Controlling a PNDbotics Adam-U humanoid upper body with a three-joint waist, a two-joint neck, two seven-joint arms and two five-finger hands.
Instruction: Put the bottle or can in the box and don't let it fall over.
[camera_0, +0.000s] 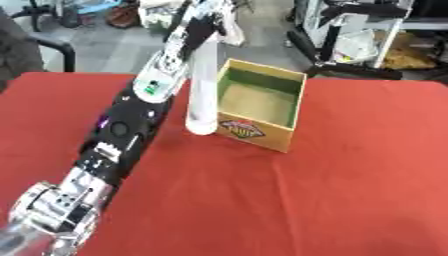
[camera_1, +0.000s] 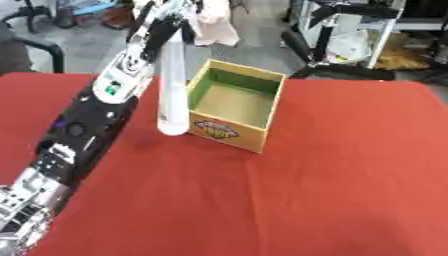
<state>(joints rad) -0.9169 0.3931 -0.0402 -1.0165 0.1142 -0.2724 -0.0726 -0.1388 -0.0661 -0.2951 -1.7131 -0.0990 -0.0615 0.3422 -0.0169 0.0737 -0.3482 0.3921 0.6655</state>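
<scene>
I'm looking into a lab or workshop space here. My work surface is a table under a red cloth (camera_0: 332, 190), and past its far edge there's bare grey floor (camera_0: 96, 50). Metal equipment stands on black bases (camera_0: 350, 70) crowd the back right, some gear is piled at the top left (camera_0: 87, 12), and a dark chair (camera_0: 26, 50) sits at the left edge.

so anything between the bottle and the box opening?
Nothing visible. The left robot hand holds the tall white bottle lifted just left of the box, whose inside looks empty; only the left wall must be cleared.
</scene>
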